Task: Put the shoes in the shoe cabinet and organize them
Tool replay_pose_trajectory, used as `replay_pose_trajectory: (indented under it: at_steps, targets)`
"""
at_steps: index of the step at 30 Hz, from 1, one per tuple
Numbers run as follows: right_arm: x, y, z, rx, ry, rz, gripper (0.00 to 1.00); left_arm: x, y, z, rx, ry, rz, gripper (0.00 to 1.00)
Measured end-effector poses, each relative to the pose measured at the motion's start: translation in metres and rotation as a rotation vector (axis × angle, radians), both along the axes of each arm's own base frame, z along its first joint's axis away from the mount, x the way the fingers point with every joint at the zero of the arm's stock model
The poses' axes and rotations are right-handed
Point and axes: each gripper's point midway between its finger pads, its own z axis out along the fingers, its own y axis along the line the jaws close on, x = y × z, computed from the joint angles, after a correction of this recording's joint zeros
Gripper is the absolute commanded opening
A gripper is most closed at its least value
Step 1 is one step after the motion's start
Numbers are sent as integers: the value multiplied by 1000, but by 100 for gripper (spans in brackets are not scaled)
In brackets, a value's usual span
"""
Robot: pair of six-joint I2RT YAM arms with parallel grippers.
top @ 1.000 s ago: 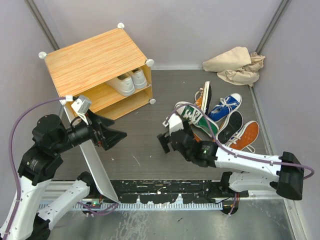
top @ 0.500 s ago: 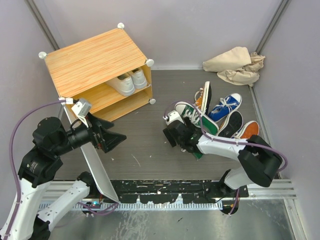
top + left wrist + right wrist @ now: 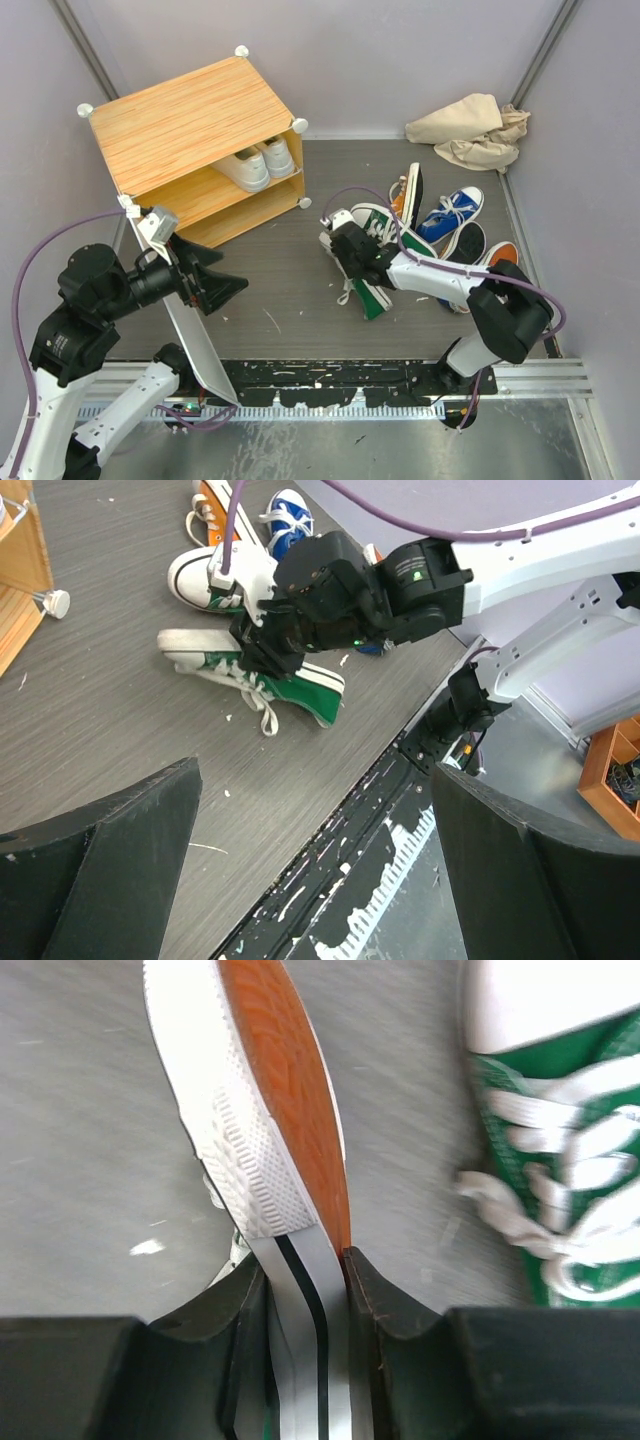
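The shoe cabinet (image 3: 190, 120) stands at the far left with its pale door (image 3: 190, 330) swung open. A white pair (image 3: 255, 165) sits on its inner shelf. My right gripper (image 3: 347, 255) (image 3: 305, 1260) is shut on the sole edge of a green shoe (image 3: 368, 292) (image 3: 290, 675) (image 3: 270, 1160), which lies on its side on the floor, laces trailing. A second green shoe (image 3: 385, 225) (image 3: 560, 1140) rests just behind it. My left gripper (image 3: 215, 282) (image 3: 320, 870) hangs open and empty over the open door, apart from the shoes.
Behind the green pair lie orange shoes (image 3: 405, 195) (image 3: 500, 262), a blue shoe (image 3: 452, 215) and a shoe showing its dark sole (image 3: 462, 250). A beige cloth (image 3: 470, 130) is bunched in the far right corner. Grey walls close in both sides.
My right gripper reached farther in and to the left, then closed on the green shoe's sole. That shoe now lies on its side slightly farther left. My left arm dipped slightly.
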Motion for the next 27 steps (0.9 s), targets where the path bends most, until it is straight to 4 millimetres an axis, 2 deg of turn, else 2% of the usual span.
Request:
replay_pose_trajectory:
  at_steps: [3, 9, 11, 13, 15, 18, 19, 23, 27]
  targets:
    - [-17, 26, 10, 126, 88, 95, 12, 0, 1, 0, 2, 0, 5, 98]
    - [-57, 96, 49, 511, 252, 287, 12, 2, 2, -1, 4, -1, 17, 98]
    - [-68, 121, 55, 643, 323, 329, 19, 2, 2, -1, 3, -1, 17, 98]
    - [-75, 143, 53, 758, 387, 352, 29, 2, 2, -1, 3, 0, 17, 98]
    - [-83, 162, 37, 846, 475, 359, 42, 3, 2, -1, 3, 1, 17, 98]
    - [-94, 168, -1, 857, 588, 303, 61, 4, 1, -2, 6, 6, 17, 98]
    - [-95, 168, -7, 858, 603, 289, 65, 5, 1, -2, 8, 8, 17, 98]
    - [-77, 160, -5, 801, 494, 233, 76, 5, 1, -2, 9, 8, 18, 99]
    - [-44, 130, 1, 638, 302, 132, 85, 3, 3, -1, 6, -6, 24, 99]
